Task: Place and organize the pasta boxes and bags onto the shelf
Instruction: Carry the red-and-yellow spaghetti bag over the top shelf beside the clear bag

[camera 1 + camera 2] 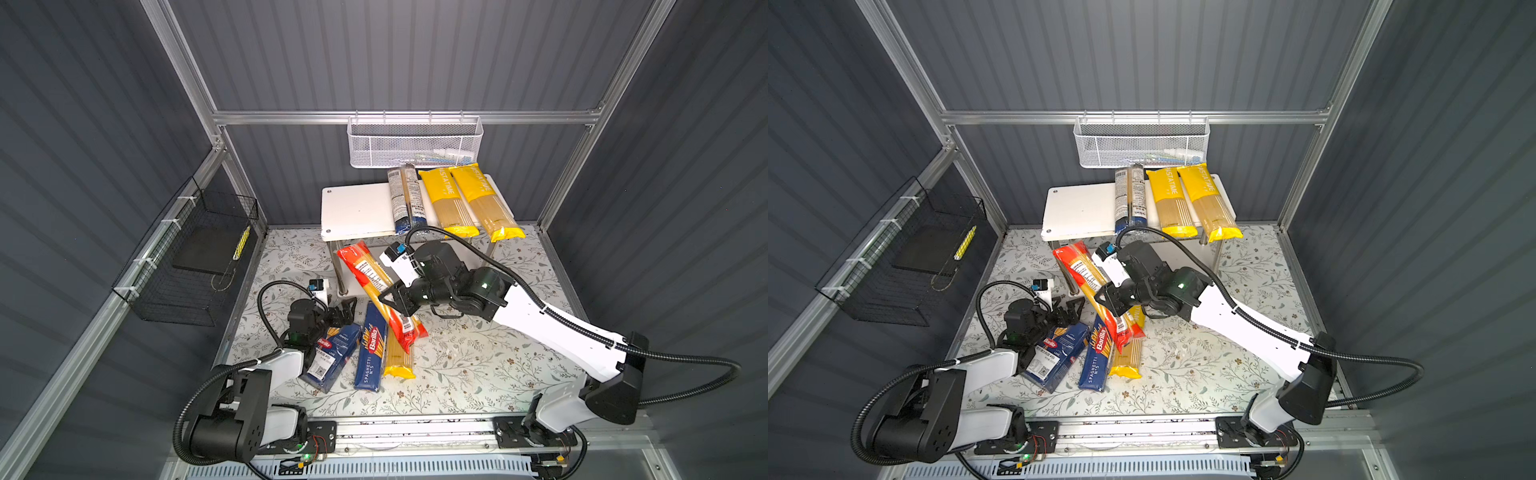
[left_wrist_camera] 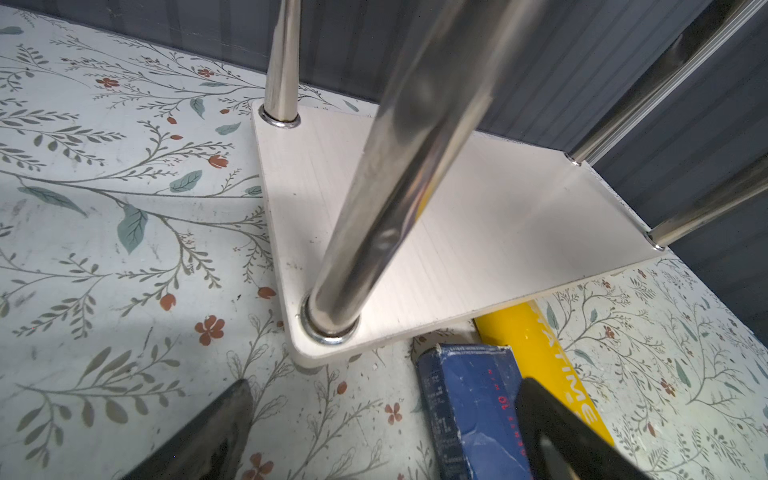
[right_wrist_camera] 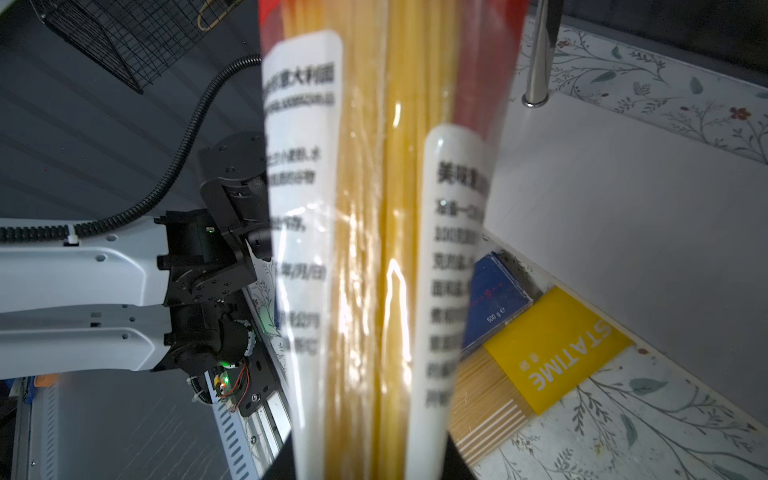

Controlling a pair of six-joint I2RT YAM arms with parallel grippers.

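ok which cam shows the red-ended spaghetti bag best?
Both top views: the red-ended spaghetti bag shows end to end, crossing over a yellow PASTATIME bag. Right wrist shows only its blurred, labelled middle, filling the frame. Left wrist misses it.

"Barilla", "SPAGHETTI N.5" on the narrow box [image 1: 371,351] — "Barilla" on the wide box [image 1: 332,359] — "PASTATIME" on a yellow bag [image 1: 449,203]

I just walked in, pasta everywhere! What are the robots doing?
They're putting pasta on the shelf. The right gripper, jaws shut, holds the red-ended bag at a tilt. Three bags lie on its top. Two blue boxes and a yellow bag wait on the table, by the open left gripper.
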